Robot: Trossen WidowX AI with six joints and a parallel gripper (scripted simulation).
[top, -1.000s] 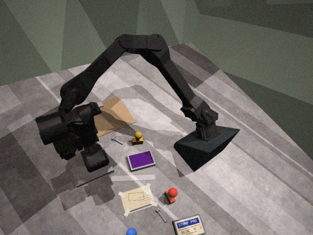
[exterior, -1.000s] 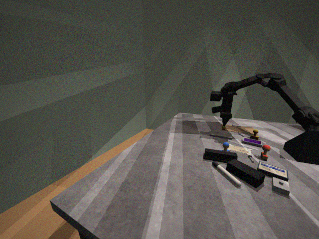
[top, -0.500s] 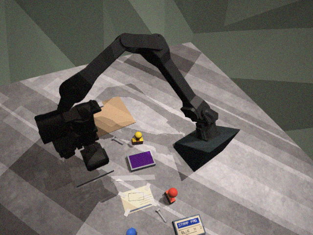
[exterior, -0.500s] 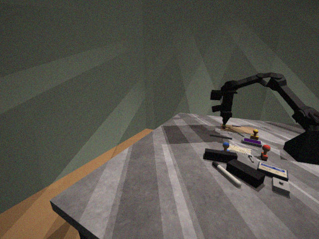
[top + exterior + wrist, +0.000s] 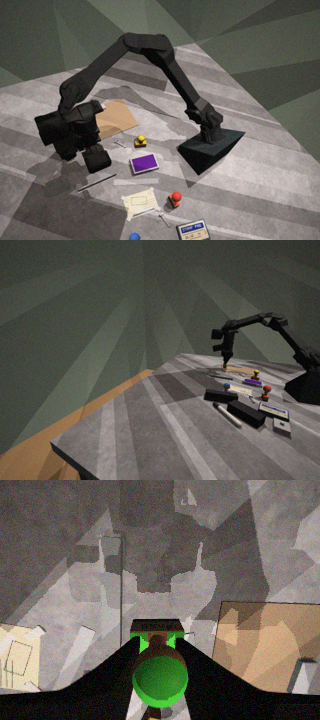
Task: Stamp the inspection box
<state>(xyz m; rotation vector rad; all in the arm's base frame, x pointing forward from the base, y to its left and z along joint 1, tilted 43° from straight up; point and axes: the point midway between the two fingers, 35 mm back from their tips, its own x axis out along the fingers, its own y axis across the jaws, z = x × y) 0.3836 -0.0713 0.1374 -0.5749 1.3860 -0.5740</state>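
Observation:
My gripper (image 5: 225, 362) (image 5: 157, 642) is shut on a green stamp (image 5: 224, 366) (image 5: 160, 680) with a round knob and a brown block; the label on the block is not readable. It is low over the bench beside the brown sheet; whether the stamp touches the bench I cannot tell. In the top view the arm hides the stamp. The purple ink pad (image 5: 143, 164) (image 5: 252, 381) lies open nearer the arm's base. The cream card (image 5: 152, 198) (image 5: 241, 390) (image 5: 31, 655) is taped down, and its outlined box shows no print.
A yellow stamp (image 5: 140, 141) (image 5: 255, 375), red stamp (image 5: 176, 197) (image 5: 266, 389) and blue stamp (image 5: 134, 236) (image 5: 226, 386) stand around. A brown sheet (image 5: 116, 113) (image 5: 250, 650), thin dark rod (image 5: 96, 182), closed stamp-pad case (image 5: 193, 230) (image 5: 273, 410), black block (image 5: 245, 413) and pen (image 5: 228, 415) lie nearby.

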